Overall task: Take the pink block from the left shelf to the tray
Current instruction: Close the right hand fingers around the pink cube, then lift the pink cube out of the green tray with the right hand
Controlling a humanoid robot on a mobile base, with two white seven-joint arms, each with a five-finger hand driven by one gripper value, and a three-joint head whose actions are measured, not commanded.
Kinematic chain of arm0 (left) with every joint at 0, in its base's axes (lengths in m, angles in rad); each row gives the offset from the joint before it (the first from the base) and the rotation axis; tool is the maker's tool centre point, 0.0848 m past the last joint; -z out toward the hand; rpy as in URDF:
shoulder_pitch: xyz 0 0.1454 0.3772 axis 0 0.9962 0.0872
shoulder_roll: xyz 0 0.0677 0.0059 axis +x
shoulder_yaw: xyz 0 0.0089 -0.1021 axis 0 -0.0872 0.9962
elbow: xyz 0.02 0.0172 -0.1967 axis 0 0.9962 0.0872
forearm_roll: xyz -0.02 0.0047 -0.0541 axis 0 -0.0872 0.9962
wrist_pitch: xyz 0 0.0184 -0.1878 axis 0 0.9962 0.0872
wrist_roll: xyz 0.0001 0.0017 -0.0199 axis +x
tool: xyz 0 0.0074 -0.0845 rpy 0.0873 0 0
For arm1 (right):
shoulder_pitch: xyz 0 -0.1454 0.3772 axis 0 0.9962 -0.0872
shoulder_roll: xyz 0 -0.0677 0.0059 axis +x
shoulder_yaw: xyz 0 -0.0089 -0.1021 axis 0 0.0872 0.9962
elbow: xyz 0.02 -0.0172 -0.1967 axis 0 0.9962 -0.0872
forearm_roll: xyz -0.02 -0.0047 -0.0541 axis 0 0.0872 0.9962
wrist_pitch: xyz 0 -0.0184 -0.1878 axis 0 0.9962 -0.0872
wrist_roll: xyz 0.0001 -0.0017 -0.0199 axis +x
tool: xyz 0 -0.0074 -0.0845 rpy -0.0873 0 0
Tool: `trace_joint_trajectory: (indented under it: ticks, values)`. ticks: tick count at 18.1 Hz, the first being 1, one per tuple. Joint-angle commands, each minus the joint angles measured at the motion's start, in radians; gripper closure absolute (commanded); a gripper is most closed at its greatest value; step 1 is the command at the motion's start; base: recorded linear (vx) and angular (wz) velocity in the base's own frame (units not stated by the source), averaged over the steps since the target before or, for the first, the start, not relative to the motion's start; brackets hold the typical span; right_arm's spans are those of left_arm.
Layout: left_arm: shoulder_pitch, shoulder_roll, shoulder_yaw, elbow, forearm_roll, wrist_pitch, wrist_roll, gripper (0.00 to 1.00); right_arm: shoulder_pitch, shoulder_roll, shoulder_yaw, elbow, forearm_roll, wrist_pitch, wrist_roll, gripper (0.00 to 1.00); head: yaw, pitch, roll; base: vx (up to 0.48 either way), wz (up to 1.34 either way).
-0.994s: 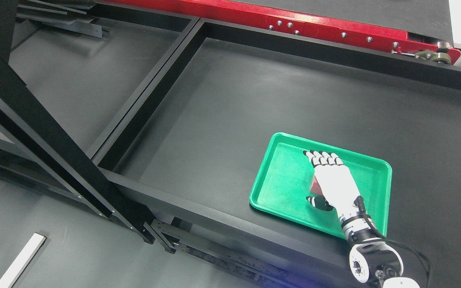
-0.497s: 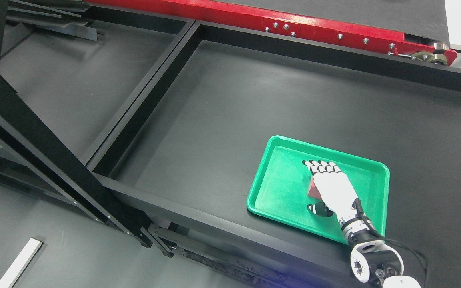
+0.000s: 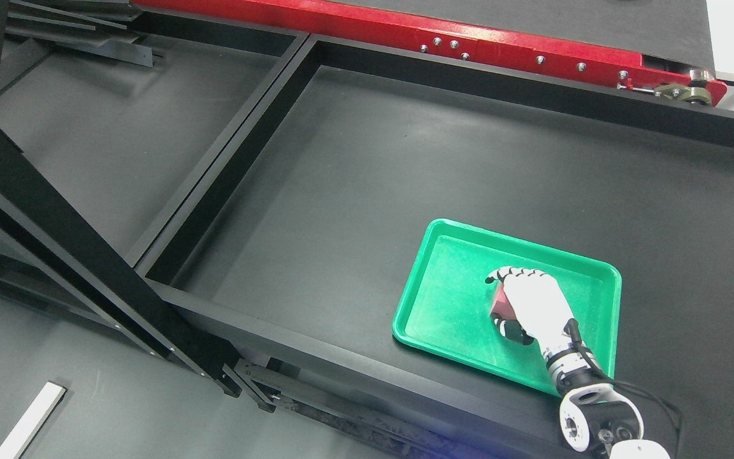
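The green tray (image 3: pixel 446 287) lies on the dark table surface at the lower right of the head view. Inside it sits the pink block (image 3: pixel 500 308), mostly covered by my white right hand (image 3: pixel 496 301), whose arm comes in from the bottom right. The black-tipped fingers (image 3: pixel 520 274) curl down over the block's far side and the thumb presses against its near side, so the hand is shut on the block. Whether the block rests on the tray floor or is lifted off it is hidden. The left arm is out of view.
A black frame rail (image 3: pixel 246 137) divides the table from the left shelf area. A thick black diagonal post (image 3: pixel 67 236) crosses the left side. A red beam (image 3: pixel 469 38) runs along the far edge. A white strip (image 3: pixel 26 424) lies at the bottom left.
The right hand's fingers went from stretched flat to curled over the block, and the thumb drew in against it. The camera view shifted slightly.
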Motion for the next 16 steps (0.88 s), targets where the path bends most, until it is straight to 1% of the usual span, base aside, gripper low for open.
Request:
trace_joint_trajectory:
  ticks: [1, 2, 3, 5, 7, 8, 12, 16]
  values:
    - [-0.012, 0.017, 0.0, 0.0, -0.002, 0.0, 0.001, 0.0, 0.006, -0.007, -0.016, 0.022, -0.002, 0.002, 0.004, 0.94, 0.0, 0.0, 0.0, 0.0, 0.0]
    - [-0.011, 0.017, 0.0, 0.0, -0.002, 0.0, 0.001, 0.0, 0.005, -0.007, -0.017, 0.02, -0.002, 0.002, 0.004, 0.98, 0.0, 0.0, 0.0, 0.0, 0.0]
    - [-0.012, 0.017, 0.0, 0.0, -0.002, 0.0, 0.001, 0.0, 0.005, -0.009, -0.02, 0.02, -0.008, 0.002, 0.002, 1.0, 0.0, 0.0, 0.0, 0.0, 0.0]
    - [-0.011, 0.017, 0.0, 0.0, -0.002, 0.0, 0.001, 0.0, -0.002, -0.009, -0.046, 0.014, -0.022, 0.002, -0.033, 1.0, 0.0, 0.0, 0.0, 0.0, 0.0]
    - [-0.012, 0.017, 0.0, 0.0, -0.002, 0.0, 0.001, 0.0, -0.002, -0.01, -0.065, -0.011, -0.05, -0.018, -0.131, 1.0, 0.0, 0.0, 0.0, 0.0, 0.0]
    - [-0.011, 0.017, 0.0, 0.0, -0.002, 0.0, 0.001, 0.0, -0.002, -0.01, -0.08, -0.024, -0.058, -0.038, -0.2, 1.0, 0.0, 0.0, 0.0, 0.0, 0.0]
    - [-0.011, 0.017, 0.0, 0.0, -0.002, 0.0, 0.001, 0.0, 0.002, -0.009, -0.118, -0.069, -0.111, -0.045, -0.425, 1.0, 0.0, 0.0, 0.0, 0.0, 0.0]
    - [-0.011, 0.017, 0.0, 0.0, -0.002, 0.0, 0.001, 0.0, 0.002, -0.009, -0.152, -0.098, -0.174, -0.043, -0.513, 1.0, 0.0, 0.0, 0.0, 0.0, 0.0]
